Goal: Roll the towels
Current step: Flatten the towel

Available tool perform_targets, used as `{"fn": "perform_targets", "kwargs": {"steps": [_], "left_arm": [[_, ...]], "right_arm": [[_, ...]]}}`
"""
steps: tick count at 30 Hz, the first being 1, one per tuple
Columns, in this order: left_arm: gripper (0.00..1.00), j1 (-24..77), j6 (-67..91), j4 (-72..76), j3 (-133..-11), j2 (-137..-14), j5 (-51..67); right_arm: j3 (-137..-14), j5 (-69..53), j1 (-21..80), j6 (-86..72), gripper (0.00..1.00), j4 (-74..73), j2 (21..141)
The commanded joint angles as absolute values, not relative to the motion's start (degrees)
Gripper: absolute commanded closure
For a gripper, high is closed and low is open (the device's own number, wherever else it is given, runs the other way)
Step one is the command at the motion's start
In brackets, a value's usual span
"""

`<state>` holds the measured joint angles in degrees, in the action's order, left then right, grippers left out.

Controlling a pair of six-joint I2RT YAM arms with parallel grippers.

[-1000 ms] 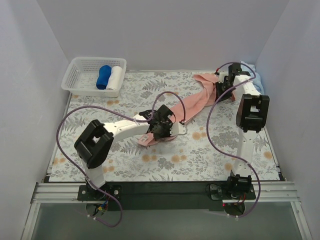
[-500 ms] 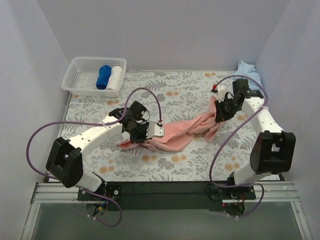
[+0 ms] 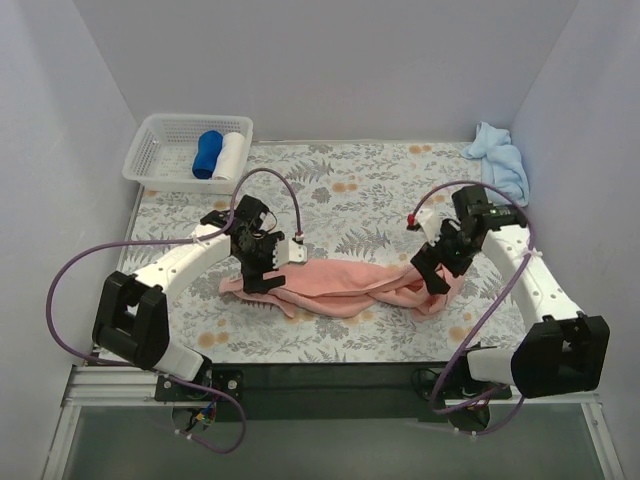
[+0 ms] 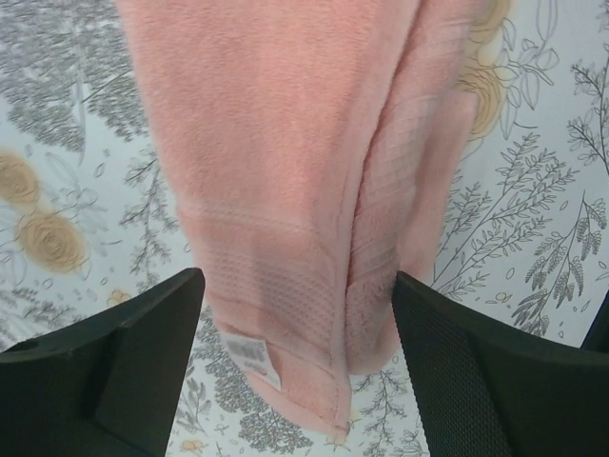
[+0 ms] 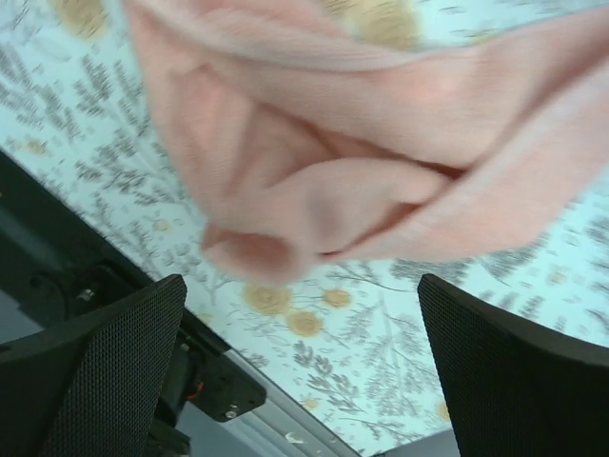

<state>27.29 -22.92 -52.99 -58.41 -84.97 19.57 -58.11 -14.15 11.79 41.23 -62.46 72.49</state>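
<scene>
Both released since earlier frame: left gripper (image 3: pixel 259 272), right gripper (image 3: pixel 437 276) wide open, empty; pink towel (image 3: pixel 335 288) lower centre; tag (image 4: pixel 249 350) unreadable.

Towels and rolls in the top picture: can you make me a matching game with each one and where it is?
Things:
1. pink towel
2. light blue towel
3. dark blue roll
4. white roll

Places:
a. bunched up in the far right corner
b. in the basket, left of the other roll
c. stretched long across the near part of the table
d. in the basket, right of the other roll

Pairs: 1-c, 2-a, 3-b, 4-d
</scene>
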Motion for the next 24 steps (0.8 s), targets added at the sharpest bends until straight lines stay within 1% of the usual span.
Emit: {"fn": "perform_targets", "kwargs": {"steps": [1, 3, 4, 5, 6, 7, 9, 11, 13, 18, 24], "left_arm": [[0.25, 25.1, -23.1, -54.1, -62.8, -82.5, 23.7], [0.25, 23.6, -22.1, -55.1, -64.1, -81.4, 25.4], [0.25, 23.3, -21.7, -55.6, -64.5, -81.0, 26.2], [0.25, 22.5, -21.3, -56.1, -64.9, -80.7, 26.7], [0.25, 22.2, -20.9, -56.4, -65.2, -80.2, 27.3], [0.25, 22.1, -19.4, -56.2, -65.2, -80.0, 27.0], [0.25, 21.8, -17.8, -55.4, -64.6, -79.4, 26.2], [0.26, 21.3, -15.0, -53.8, -64.0, -79.0, 24.8], [0.26, 20.8, -12.6, -53.0, -63.3, -78.7, 23.7], [0.26, 18.1, -9.8, -54.0, -63.1, -79.9, 23.2], [0.22, 12.2, -10.7, -59.8, -66.4, -83.4, 27.1]], "right_arm": [[-67.6, -12.9, 6.7, 41.9, 0.02, -62.6, 74.5], [-70.1, -12.0, 2.7, 41.1, 0.09, -61.6, 77.3], [-72.9, -11.8, 1.5, 41.0, 0.15, -61.4, 80.5], [-74.3, -11.3, 0.6, 40.4, 0.18, -60.9, 82.2], [-76.0, -10.2, -1.2, 39.2, 0.25, -60.8, 84.1], [-77.4, -9.6, -1.6, 38.5, 0.3, -60.9, 87.9], [-81.9, -7.5, -1.7, 35.9, 0.39, -60.6, 91.3], [-86.6, -6.9, -1.7, 33.5, 0.42, -60.5, 95.8], [-89.6, -7.0, -1.5, 30.3, 0.43, -60.6, 99.6], [-97.2, -7.6, -0.2, 26.8, 0.41, -60.4, 107.6], [-103.9, -4.1, 5.2, 25.0, 0.39, -59.9, 117.2]]}}
